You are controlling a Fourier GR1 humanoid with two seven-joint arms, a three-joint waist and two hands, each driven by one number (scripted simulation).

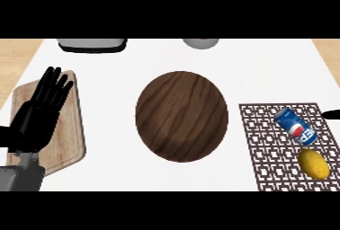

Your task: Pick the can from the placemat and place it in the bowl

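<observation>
A blue can (295, 127) with a red and white logo lies on its side on the patterned brown placemat (266, 148) at the right. The dark wooden bowl (182, 115) sits in the middle of the white counter, to the left of the placemat, and holds nothing. My left hand (36, 117) is open with its fingers pointing up, resting over the cutting board at the far left, well away from the can. Only a small black sliver of my right hand (331, 115) shows at the right edge, just right of the can.
A yellow fruit (313, 164) lies on the placemat just below the can. A light wooden cutting board (69, 139) lies under my left hand. A grey appliance (91, 44) and a grey round object (201, 43) stand at the far edge.
</observation>
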